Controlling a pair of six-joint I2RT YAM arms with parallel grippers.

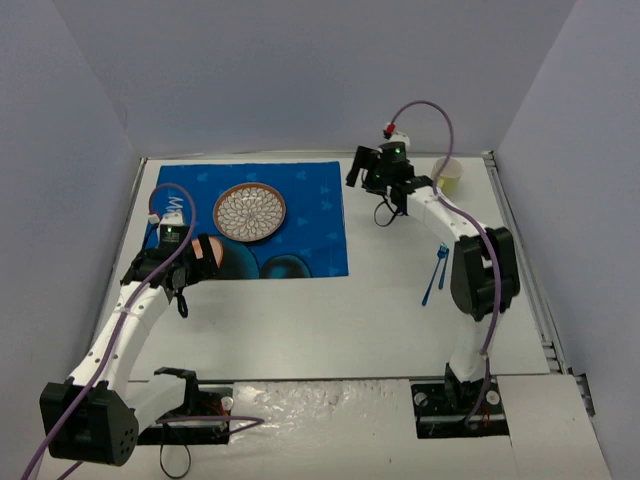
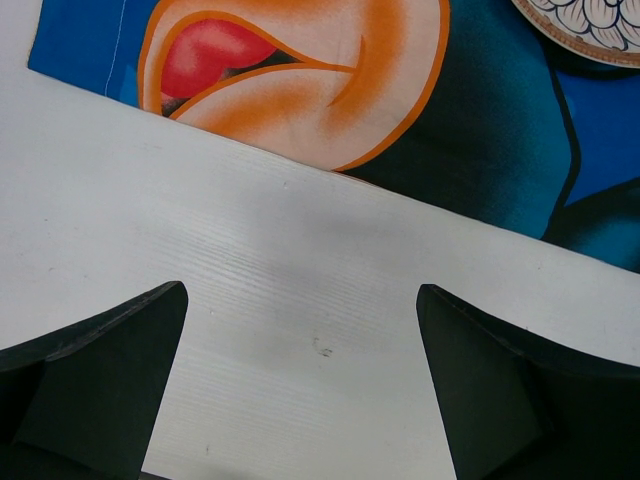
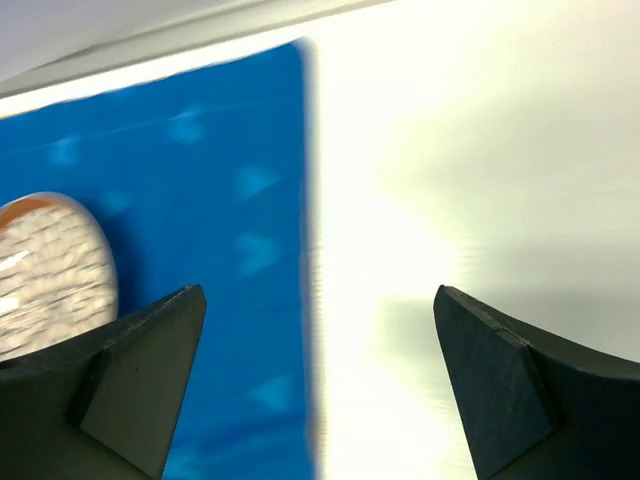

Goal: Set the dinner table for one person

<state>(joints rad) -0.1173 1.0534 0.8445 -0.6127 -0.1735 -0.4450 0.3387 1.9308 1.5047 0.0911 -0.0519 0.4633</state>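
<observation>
The white dinner table (image 1: 300, 320) carries a blue cartoon-printed placemat (image 1: 300, 215) at the back left. A round patterned plate (image 1: 249, 212) with a brown rim sits on the placemat. A blue fork (image 1: 436, 272) lies on the bare table to the right. A pale cup (image 1: 447, 176) stands at the back right. My left gripper (image 1: 200, 258) is open and empty over the placemat's front left edge (image 2: 480, 120), above bare table (image 2: 300, 240). My right gripper (image 1: 357, 168) is open and empty above the placemat's right edge (image 3: 220, 180). The plate shows at the left of the right wrist view (image 3: 50, 270).
A thin metal rim (image 1: 520, 230) runs along the table's right side. Grey-blue walls (image 1: 300, 70) close in the back and both sides. The plate's edge shows at the top right of the left wrist view (image 2: 590, 25).
</observation>
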